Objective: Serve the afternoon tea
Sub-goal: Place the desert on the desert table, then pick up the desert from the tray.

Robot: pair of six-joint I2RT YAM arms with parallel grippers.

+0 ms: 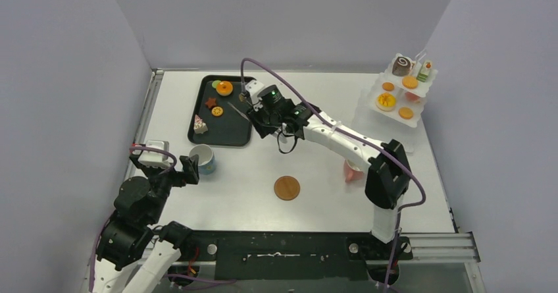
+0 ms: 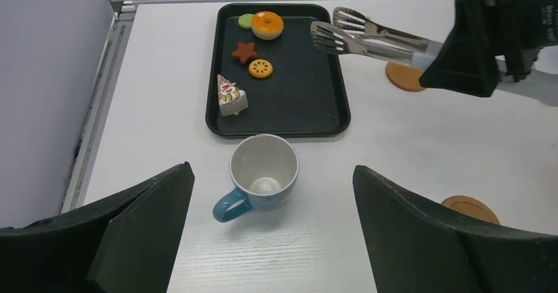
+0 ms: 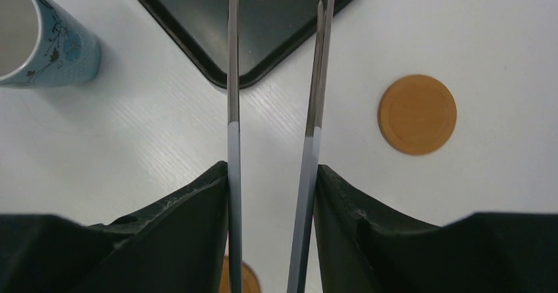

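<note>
The right arm [image 1: 342, 141] is showing white link shells between black joint housings, one of them a bulky black block [image 1: 387, 174]. A purple cable [image 1: 289, 85] is running along its links, and a green light [image 1: 272, 94] is glowing on the black wrist unit. The left arm [image 1: 141, 201] is showing rounded black motor housings, a white lower link [image 1: 154, 263] and a pale camera box [image 1: 152, 149]. The left fingers [image 2: 141, 227] and right fingers [image 3: 191, 227] are appearing as matte black wedges. Silver bolt heads are glinting on the black base plate [image 1: 283, 247] at the worktop's [image 1: 316, 207] near edge.
</note>
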